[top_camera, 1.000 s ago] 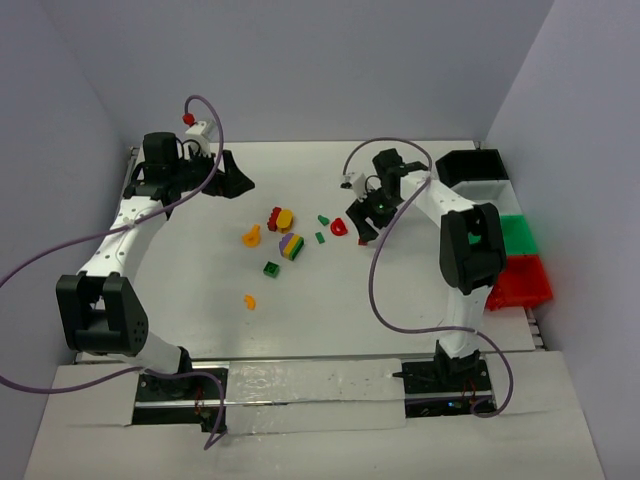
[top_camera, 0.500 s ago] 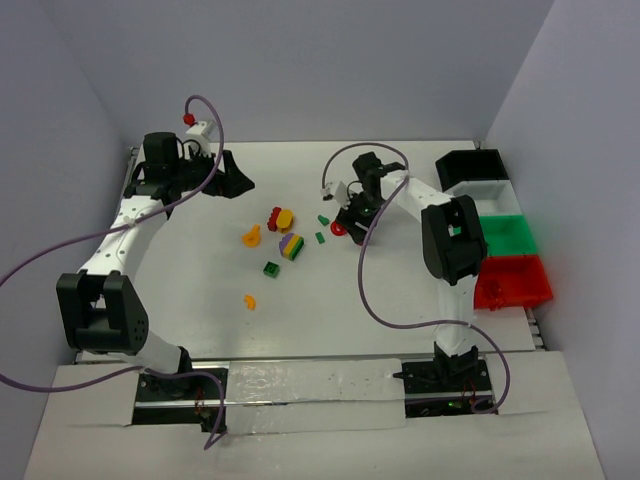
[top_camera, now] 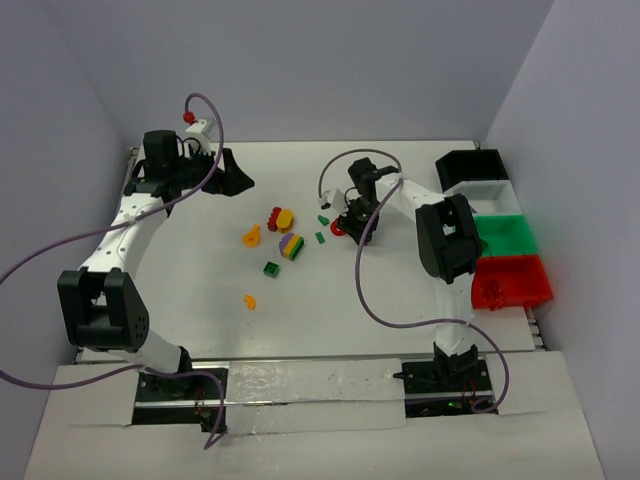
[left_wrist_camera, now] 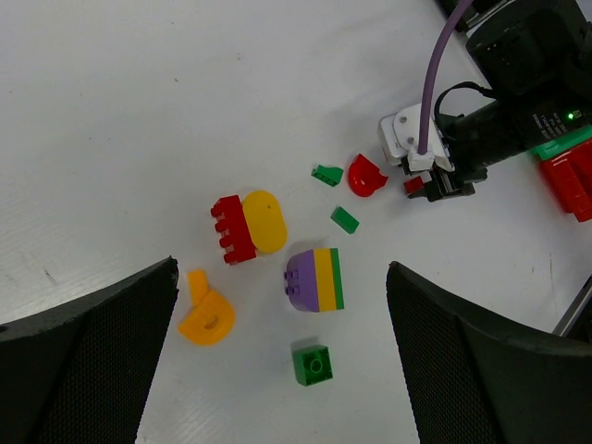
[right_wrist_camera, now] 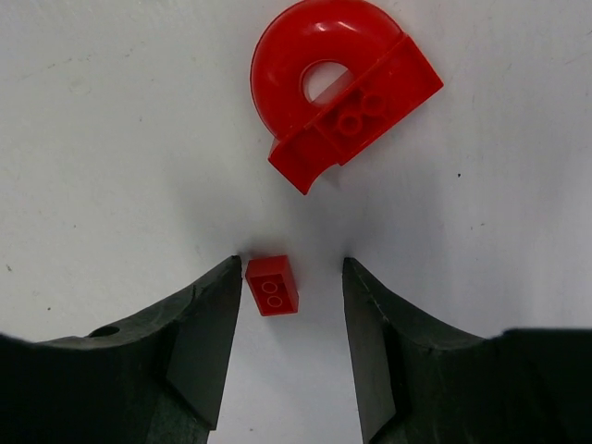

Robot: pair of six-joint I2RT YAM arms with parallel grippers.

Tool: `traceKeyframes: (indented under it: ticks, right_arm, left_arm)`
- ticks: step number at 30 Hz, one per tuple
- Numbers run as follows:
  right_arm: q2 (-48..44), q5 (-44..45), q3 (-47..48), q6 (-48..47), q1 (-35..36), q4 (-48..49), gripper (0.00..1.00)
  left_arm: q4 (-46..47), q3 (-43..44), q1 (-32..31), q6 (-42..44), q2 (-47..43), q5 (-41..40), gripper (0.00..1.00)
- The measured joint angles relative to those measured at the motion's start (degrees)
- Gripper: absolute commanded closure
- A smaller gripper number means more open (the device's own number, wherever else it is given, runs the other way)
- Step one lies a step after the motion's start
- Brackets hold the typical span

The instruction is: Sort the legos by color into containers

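Observation:
My right gripper [top_camera: 352,222] is open and down at the table, its jaws on either side of a tiny red brick [right_wrist_camera: 272,285] that lies close to the left finger. A red arch piece [right_wrist_camera: 342,92] lies just beyond the fingertips [top_camera: 338,228]. My left gripper [top_camera: 232,178] is open and empty at the far left, looking down on the pile: a red-and-yellow piece [left_wrist_camera: 248,225], the purple-yellow-green block [left_wrist_camera: 314,278], an orange piece [left_wrist_camera: 205,314], a green square brick [left_wrist_camera: 313,364] and two small green bits [left_wrist_camera: 344,219].
Four bins stand in a row along the right edge: black [top_camera: 470,167], white [top_camera: 490,197], green [top_camera: 505,235], red [top_camera: 515,282]. A lone orange piece [top_camera: 249,300] lies nearer the front. Purple cables loop over both arms.
My right arm has swung left and the gripper has shifted slightly left beside the red arch. The left arm has not moved.

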Motion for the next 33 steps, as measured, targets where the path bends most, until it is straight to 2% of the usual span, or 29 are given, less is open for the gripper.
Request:
traceKeyframes:
  ticks: [5,9,21,25,29,33]
  right_arm:
    - [0.00,1.14,-0.05,-0.66,0.25,-0.29,0.53]
    - [0.00,2.13,-0.22,-0.96,0.70,-0.30,0.55]
    - [-0.59,4.94,-1.29,0.15,1.69,-0.26,0.77]
    - [-1.57,4.80,-2.21,2.43,1.67,-1.06,0.81]
    - [-5.00,3.64,-2.60,5.46,1.25,-3.20,0.82]
    - [-13.84,2.41,-3.70,8.31,-0.67,-4.50,0.82]
  left_arm:
    - [-0.09,0.89,0.12,-0.02,0.56,0.02,0.01]
    - [-0.21,1.43,0.24,-0.02,1.05,0.00,0.01]
    - [-0.57,1.84,0.26,0.00,1.14,0.00,0.01]
    - [-0.56,2.08,0.26,-0.03,1.15,0.00,0.01]
    - [-0.49,2.22,0.26,-0.10,1.15,0.02,0.01]
    - [-0.44,2.30,0.26,-0.13,1.15,0.02,0.01]
